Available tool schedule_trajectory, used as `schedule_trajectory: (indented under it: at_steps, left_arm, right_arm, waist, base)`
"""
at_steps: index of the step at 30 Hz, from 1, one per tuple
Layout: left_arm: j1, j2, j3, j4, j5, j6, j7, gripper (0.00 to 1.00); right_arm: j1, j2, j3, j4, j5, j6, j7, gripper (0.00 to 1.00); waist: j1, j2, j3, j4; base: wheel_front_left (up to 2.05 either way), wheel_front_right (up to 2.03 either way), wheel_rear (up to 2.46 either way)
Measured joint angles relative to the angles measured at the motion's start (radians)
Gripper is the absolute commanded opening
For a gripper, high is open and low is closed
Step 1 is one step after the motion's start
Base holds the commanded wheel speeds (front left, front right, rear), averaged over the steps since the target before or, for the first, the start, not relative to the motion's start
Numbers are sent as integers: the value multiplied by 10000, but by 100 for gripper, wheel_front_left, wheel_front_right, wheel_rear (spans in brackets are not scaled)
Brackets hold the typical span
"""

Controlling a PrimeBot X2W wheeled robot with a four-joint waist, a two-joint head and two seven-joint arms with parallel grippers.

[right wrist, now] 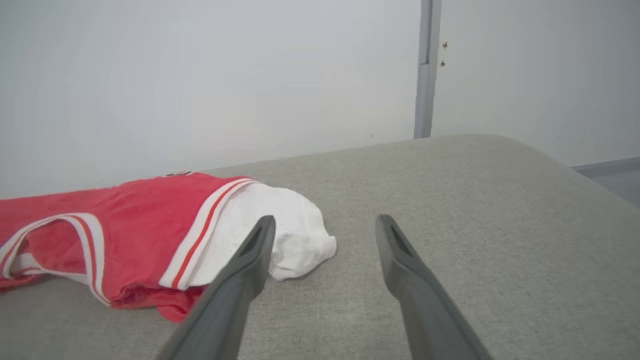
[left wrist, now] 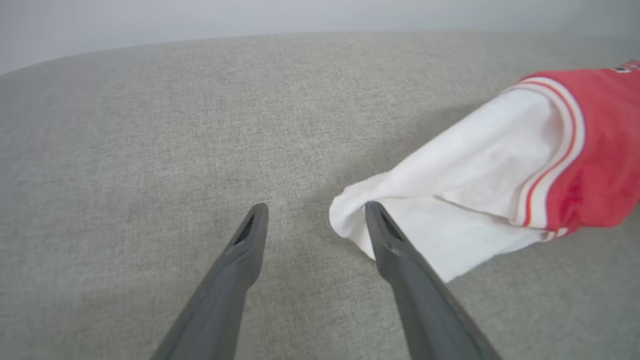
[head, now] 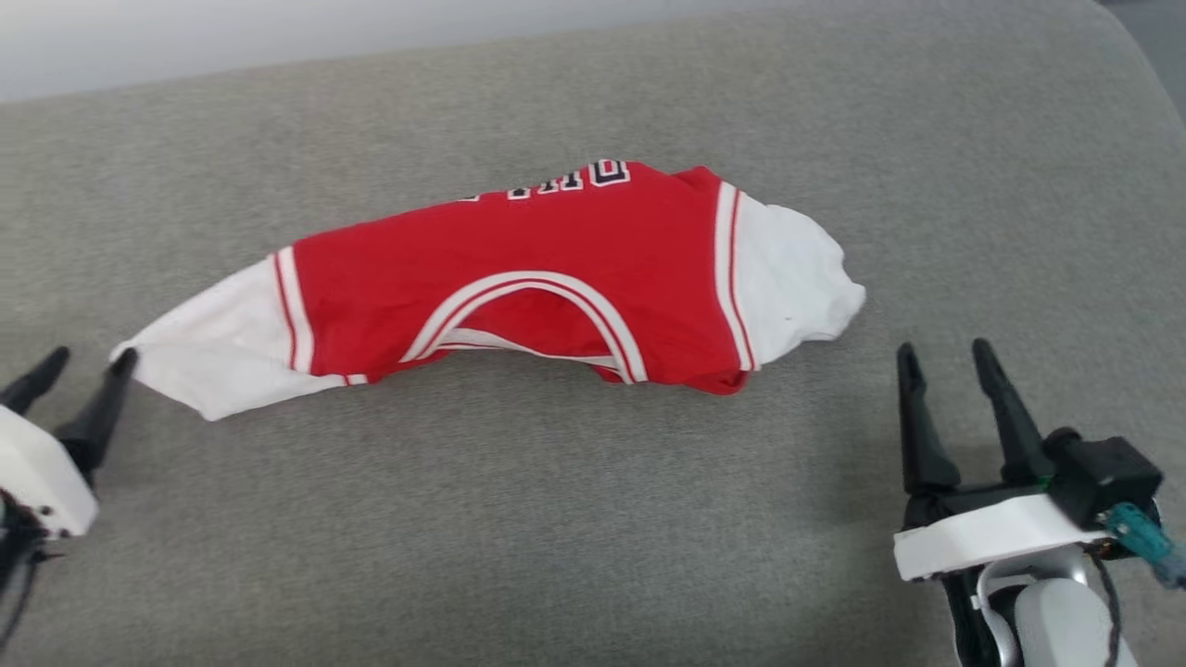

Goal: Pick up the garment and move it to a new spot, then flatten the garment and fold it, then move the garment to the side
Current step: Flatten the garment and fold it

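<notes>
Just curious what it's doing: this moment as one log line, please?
red jersey: bunched on grey cushion | left end effector: open, at white sleeve | right end effector: open, holding nothing

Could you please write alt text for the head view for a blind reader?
A red garment with white sleeves lies bunched across a grey fabric surface. The open left gripper sits at a sleeve's end; the open right gripper stands apart, lower right.
</notes>
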Motion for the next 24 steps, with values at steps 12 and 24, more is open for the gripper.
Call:
schedule_trajectory:
  at_steps: [12, 24]
  left_arm:
    - [3577, -2955, 5473, -2268, 4635, 1174, -157, 100]
    - [6164, -6128, 9171, -4972, 8995, 836, -159, 100]
  right_arm:
    - [-1004, -918, -23, 842, -1478, 0, 2023, 100]
    - [-1799, -3009, -384, 263, 234, 0, 7814, 100]
  waist:
    - [0, 0, -266, 1206]
    - [0, 0, -349, 2464]
  base:
    - [0, 0, 0]
    - [0, 0, 0]
